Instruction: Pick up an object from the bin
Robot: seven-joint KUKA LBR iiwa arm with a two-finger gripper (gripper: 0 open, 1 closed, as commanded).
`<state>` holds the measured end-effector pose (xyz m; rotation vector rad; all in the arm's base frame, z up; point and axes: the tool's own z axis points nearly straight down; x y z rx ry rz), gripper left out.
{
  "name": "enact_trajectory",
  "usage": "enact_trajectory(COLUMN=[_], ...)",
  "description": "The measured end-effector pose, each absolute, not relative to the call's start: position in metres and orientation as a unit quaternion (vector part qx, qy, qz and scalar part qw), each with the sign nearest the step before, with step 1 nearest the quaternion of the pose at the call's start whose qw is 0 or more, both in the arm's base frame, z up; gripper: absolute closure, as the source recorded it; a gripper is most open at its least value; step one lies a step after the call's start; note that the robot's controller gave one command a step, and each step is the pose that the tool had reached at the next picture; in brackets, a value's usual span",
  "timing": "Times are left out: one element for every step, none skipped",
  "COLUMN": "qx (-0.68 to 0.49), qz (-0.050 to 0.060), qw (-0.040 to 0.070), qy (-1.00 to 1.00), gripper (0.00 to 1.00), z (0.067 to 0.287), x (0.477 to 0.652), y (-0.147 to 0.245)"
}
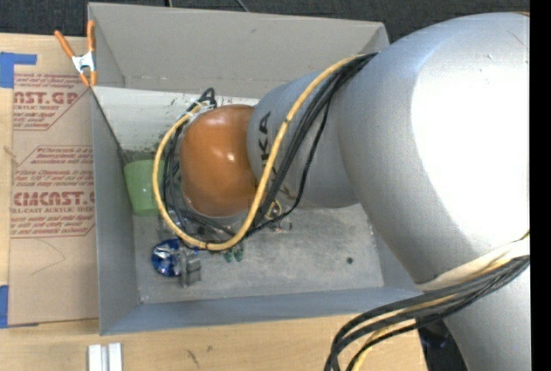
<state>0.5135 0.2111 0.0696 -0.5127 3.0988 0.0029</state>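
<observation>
Low in the bin's [116, 275] near corner, the claw [189, 268] shows as a small grey tip poking out under the wrist. Whether it is open or closed cannot be told, because the wrist points straight down and covers it from above. Touching or just beside the claw, on the side away from the arm [448, 145], lies a blue shiny thing [164, 258]. It looks the likeliest pick, though nothing shows it gripped. Near the claw on the arm's side lie small dark green bits [232, 254]. Directly above sits the orange cover [215, 158], ringed by cables [172, 214] that presumably feed the claw. Farther beyond the claw, a pale green thing [139, 186] rests against the wall, only its edge crossed by the cables.
</observation>
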Motion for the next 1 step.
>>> enact_trajectory(qx=[-0.181], qz=[0.001], qw=[0.006], qy=[0.984], gripper=[1.00], z=[0.2033], x=[0.5358], y=[0.1979])
